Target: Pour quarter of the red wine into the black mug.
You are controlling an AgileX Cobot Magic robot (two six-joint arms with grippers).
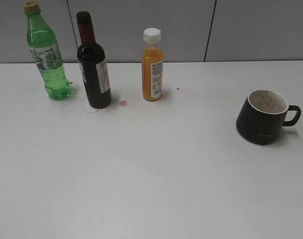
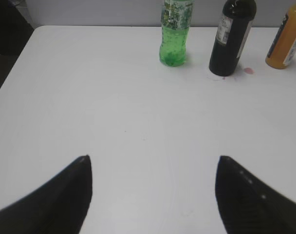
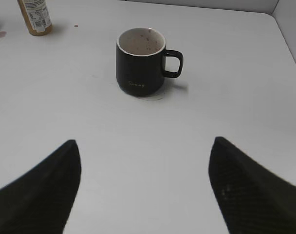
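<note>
The red wine bottle (image 1: 93, 64), dark glass with a dark red neck foil and white label, stands upright at the back left of the white table; it also shows in the left wrist view (image 2: 231, 39). The black mug (image 1: 263, 117), with a speckled white inside and its handle to the right, stands at the right and shows in the right wrist view (image 3: 140, 61). My left gripper (image 2: 153, 158) is open and empty, well short of the bottles. My right gripper (image 3: 144, 141) is open and empty, short of the mug. Neither gripper shows in the exterior view.
A green plastic bottle (image 1: 46, 52) stands left of the wine. An orange juice bottle (image 1: 152, 64) with a white cap stands right of it. A small pink stain (image 1: 123, 103) lies by the wine bottle's base. A grey panelled wall (image 1: 191, 27) runs behind the table (image 1: 151, 174).
</note>
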